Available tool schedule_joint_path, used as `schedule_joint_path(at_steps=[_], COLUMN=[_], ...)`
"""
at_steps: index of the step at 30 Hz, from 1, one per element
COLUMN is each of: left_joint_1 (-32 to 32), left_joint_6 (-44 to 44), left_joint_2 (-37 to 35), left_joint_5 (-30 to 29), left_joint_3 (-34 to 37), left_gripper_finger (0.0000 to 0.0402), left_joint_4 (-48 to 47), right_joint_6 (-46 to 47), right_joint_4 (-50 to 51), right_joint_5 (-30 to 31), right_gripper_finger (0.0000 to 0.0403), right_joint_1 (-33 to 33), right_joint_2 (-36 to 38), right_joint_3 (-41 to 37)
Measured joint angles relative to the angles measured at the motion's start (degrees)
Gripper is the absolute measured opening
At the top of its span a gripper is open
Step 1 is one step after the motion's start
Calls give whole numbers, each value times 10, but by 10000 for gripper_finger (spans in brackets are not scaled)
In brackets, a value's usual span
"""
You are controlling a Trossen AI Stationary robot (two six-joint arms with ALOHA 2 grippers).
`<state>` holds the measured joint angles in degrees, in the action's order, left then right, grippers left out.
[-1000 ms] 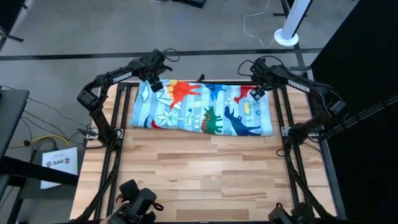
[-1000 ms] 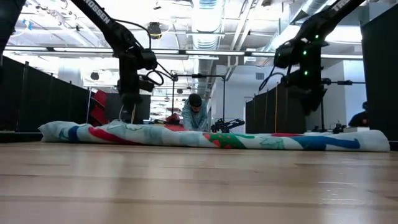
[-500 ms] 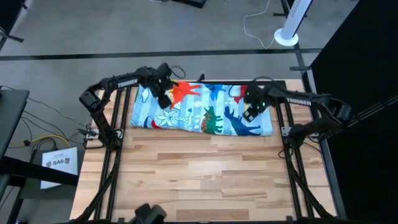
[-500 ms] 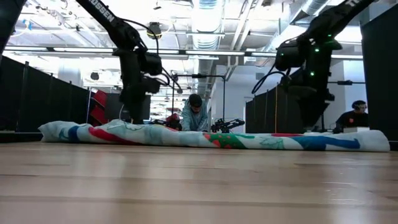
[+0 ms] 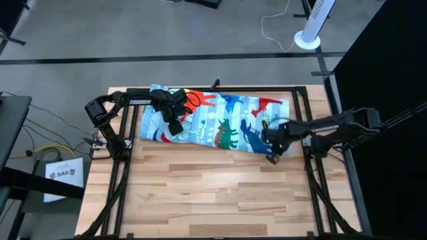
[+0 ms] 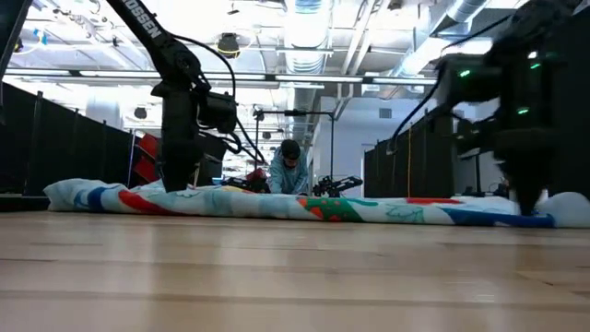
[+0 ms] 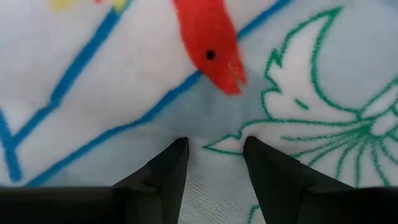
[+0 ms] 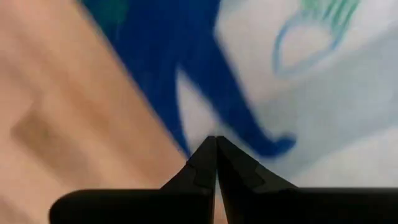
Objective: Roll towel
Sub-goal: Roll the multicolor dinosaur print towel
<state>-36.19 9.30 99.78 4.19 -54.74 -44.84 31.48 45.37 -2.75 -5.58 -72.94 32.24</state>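
The towel (image 5: 213, 120) lies as a long folded band across the far half of the counter (image 5: 213, 193), running side to side, its near edge lumpy and its left end skewed a little. Half a second ago both arms stood over the far part of the cloth; now both have swung toward the near edge. The left tool (image 5: 175, 124) is down on the towel's left part, and its wrist view shows the two fingers (image 7: 168, 168) parted, tips pressed into the print with a strip of cloth between them, not yet closed on anything. The right tool (image 5: 272, 152) has come farthest, to the near right corner where cloth meets bare wood; its wrist view shows the fingertips (image 8: 214, 158) together at the towel's edge, closed, and whether a thin fold is pinched between them is not clear. The cloth has slid slightly with them. This looks like the start of a rolling pass: the near edge is being taken up at both ends. A person (image 6: 289, 171) sits in the room beyond.
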Motion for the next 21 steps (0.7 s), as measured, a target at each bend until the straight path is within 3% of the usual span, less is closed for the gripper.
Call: schedule_joint_path(at_steps=[9, 16, 18, 21], left_joint_1=[0, 2, 2, 2], left_joint_6=[-9, -12, -11, -18], left_joint_2=[1, 1, 1, 1], left_joint_5=[-4, -5, -5, -6], left_joint_3=[2, 3, 3, 3], left_gripper_finger=[150, 150, 150, 150], left_joint_4=[9, 11, 13, 12], right_joint_6=[217, 315, 317, 332], right_joint_4=[102, 100, 77, 54], right_joint_5=[-4, 104, 105, 50], right_gripper_finger=[0, 0, 0, 0], right_joint_1=[124, 102, 90, 83], right_joint_2=[128, 215, 207, 188], right_joint_3=[0, -23, -55, -87])
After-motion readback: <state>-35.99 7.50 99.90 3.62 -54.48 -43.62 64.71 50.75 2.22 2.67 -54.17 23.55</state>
